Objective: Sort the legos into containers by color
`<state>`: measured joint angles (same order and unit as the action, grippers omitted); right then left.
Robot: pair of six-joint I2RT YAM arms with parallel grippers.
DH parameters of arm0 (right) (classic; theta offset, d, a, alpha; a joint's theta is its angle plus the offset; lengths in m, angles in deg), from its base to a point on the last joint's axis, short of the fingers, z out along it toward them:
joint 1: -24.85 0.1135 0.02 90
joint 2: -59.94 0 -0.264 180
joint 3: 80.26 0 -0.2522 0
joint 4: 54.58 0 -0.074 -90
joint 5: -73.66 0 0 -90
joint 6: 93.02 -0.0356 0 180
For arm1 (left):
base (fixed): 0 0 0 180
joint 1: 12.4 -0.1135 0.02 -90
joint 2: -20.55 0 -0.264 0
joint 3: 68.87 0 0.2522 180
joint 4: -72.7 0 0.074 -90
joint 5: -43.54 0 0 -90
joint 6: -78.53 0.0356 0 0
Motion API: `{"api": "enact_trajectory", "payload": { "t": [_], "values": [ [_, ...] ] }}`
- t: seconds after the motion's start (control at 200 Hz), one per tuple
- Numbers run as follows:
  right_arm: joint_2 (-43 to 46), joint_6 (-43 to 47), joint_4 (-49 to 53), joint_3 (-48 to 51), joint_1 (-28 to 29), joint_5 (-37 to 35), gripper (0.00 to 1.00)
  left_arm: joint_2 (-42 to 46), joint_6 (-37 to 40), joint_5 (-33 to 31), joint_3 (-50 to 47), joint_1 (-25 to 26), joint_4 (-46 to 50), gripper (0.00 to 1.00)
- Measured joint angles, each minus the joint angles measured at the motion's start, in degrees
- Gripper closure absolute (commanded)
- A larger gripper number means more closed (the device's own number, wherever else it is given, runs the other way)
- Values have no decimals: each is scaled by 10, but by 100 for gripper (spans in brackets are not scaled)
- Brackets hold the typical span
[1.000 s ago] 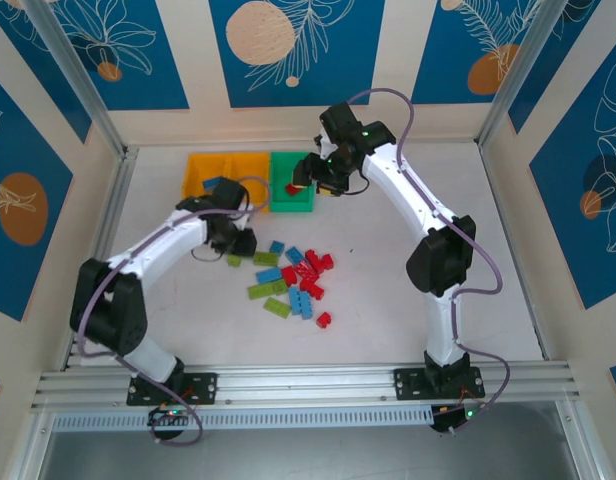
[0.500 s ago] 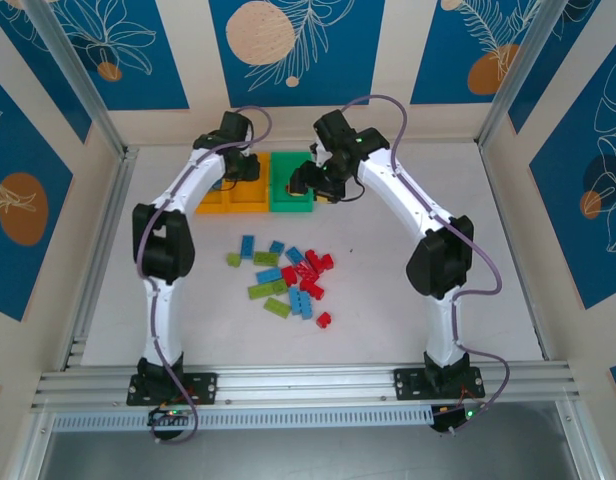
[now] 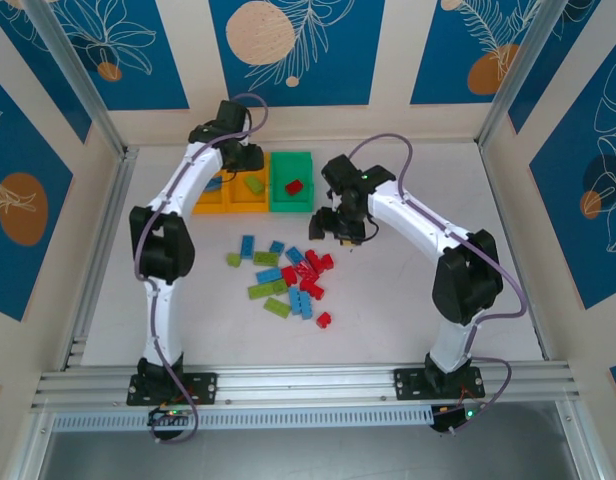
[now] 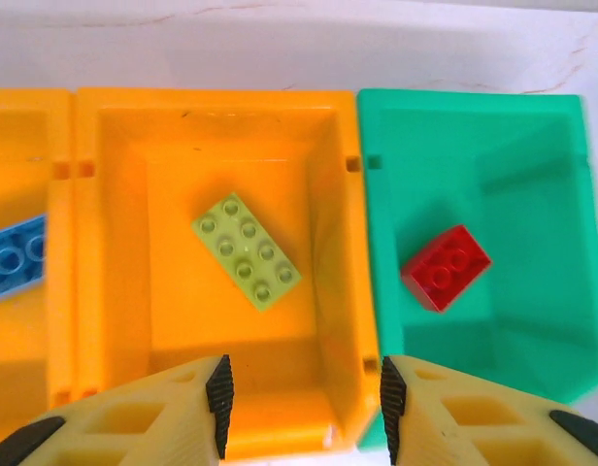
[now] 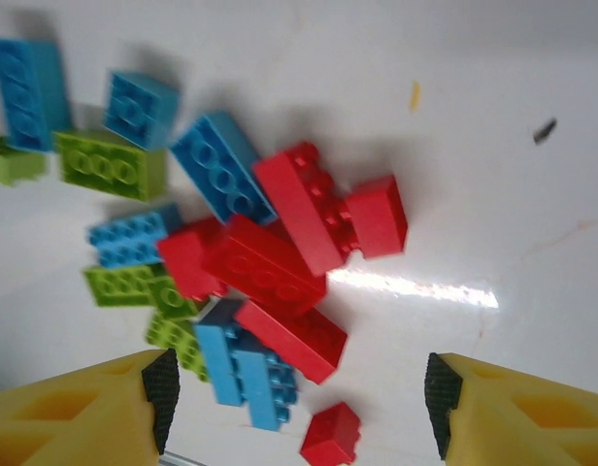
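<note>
In orange bin (image 4: 119, 204), studded brick (image 4: 247, 249) (oblong)

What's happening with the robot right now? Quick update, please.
Left gripper open over middle orange bin, green brick inside. Right gripper open above loose pile. Red brick in green bin. Nothing blocking the pile.

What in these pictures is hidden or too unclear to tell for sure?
Left wrist view: the blue brick and the leftmost orange bin run off the left edge.
Right wrist view: the pile is blurred, so which bricks overlap is unclear.
Top view: the left arm crosses that bin, hiding part of its inside.
</note>
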<state>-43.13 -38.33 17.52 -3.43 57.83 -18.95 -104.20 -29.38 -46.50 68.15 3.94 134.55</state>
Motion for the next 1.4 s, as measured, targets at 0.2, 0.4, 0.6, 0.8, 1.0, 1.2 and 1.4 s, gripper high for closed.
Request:
{"api": "enact_trajectory", "payload": {
  "t": [0.2,0.4,0.6,0.8,1.0,1.2,1.4],
  "values": [
    [-9,-1,-26,70,4,0,33,186,10,42,-144,0,-24,54],
    [-48,4,-64,71,4,-12,47,342,47,104,-303,0,-59,52],
    [-96,9,-87,69,3,-27,48,375,66,125,-398,0,-60,49],
    [-116,10,-98,50,2,-23,58,377,80,134,-412,0,-62,44],
    [-138,1,-91,57,-1,-45,65,390,99,136,-412,0,-65,38],
    [-130,-2,-87,70,-4,-51,79,401,111,136,-413,0,-67,32],
    [-119,-9,-63,19,-10,-55,83,418,111,136,-416,0,-69,19]
  ]
}}
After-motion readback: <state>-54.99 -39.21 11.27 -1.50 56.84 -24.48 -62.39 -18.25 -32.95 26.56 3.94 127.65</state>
